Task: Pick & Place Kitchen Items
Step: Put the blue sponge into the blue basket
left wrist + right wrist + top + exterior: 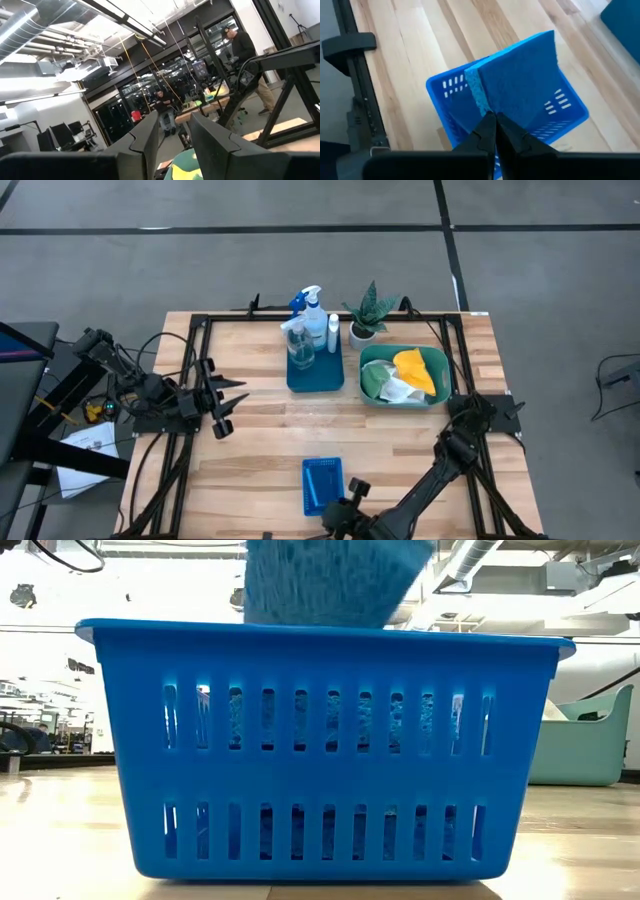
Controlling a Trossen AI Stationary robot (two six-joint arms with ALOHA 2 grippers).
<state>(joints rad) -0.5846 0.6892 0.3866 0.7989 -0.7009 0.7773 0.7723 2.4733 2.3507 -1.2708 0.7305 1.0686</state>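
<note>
Wooden table [260,450], grey floor beyond. The blue sponge [520,82] hangs above the blue basket [570,112], pinched by the right gripper [495,120] fingers; release pending. Spray bottle [312,315] and cloths [415,370] remain unmoved. The left gripper [222,402] waits apart, fingers slightly parted, empty.

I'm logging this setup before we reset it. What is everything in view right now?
Basket: one, blue, slotted, table's near edge.
Sponge: one, blue, held above the basket.
Tray: one, blue, far middle.
Bottles: three, one blue-trigger sprayer, on the tray.
Plant: one, green, white pot, beside the tray.
Tub: one, teal, far right.
Cloths: yellow, green, white, in the tub.
Left gripper: left of centre, holding nothing seen.
Right gripper: shut on the sponge.
</note>
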